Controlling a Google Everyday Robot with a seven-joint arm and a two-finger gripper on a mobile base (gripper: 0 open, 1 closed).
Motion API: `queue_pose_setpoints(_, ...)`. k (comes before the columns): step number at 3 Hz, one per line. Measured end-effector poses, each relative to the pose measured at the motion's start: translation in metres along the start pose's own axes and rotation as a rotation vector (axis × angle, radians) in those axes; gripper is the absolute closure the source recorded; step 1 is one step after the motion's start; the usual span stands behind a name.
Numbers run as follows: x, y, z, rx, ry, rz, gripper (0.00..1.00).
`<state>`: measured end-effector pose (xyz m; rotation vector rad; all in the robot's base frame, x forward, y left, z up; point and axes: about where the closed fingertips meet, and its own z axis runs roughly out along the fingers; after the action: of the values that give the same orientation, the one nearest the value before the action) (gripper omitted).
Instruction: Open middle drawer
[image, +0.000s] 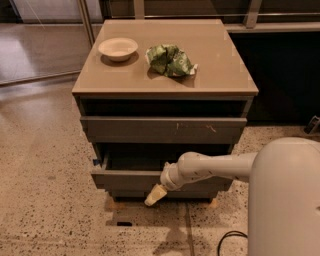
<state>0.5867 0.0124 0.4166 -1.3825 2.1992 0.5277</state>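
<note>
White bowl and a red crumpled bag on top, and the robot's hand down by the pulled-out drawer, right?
Not red: the camera view shows the crumpled bag is green. The white bowl sits on the cabinet beside it, and the gripper is down at the front of the pulled-out middle drawer.

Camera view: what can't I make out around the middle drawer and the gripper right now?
1. Cream-tipped gripper, low in front of the wide grey-brown middle drawer: contact with its front panel unclear from this angle.
2. Drawer's inside: mostly dark, overhung by the scratched grey upper drawer front.
3. Anything below the middle drawer: hidden by its front and the white arm.
4. Speckled floor at right: blocked by the robot's white body.
</note>
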Motion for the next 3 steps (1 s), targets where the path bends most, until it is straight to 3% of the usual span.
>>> queue_pose_setpoints(2,0.032,0.074,-0.058,-0.142,0.054,0.052,0.0)
queue_pose_setpoints(3,0.032,0.074,-0.058,-0.143,0.054,0.052,0.0)
